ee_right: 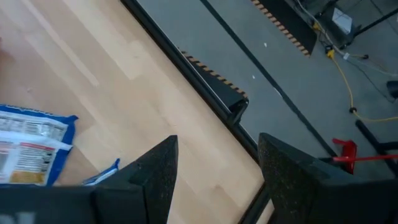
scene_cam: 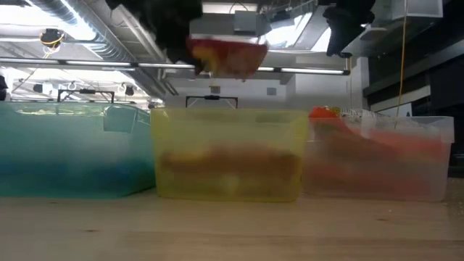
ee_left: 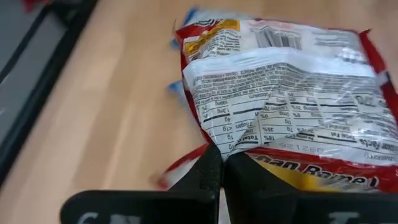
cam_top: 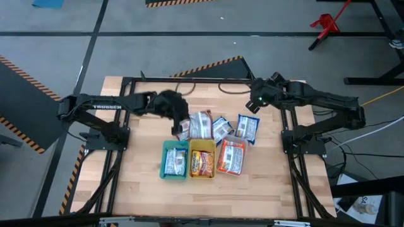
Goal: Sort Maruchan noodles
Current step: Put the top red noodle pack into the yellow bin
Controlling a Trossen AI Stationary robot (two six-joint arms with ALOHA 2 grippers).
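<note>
Above the wooden table (cam_top: 145, 189), left fingers (ee_left: 221, 180) pinch a red noodle packet (ee_left: 286, 93); right fingers (ee_right: 214, 171) are half open.

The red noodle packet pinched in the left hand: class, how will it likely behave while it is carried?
The red noodle packet is gripped at one edge only by the left hand, and its wrapper looks creased, so it will probably sag and swing. The film looks glossy, so it may slip. It hangs from a thin pinch, so it is likely light.
</note>
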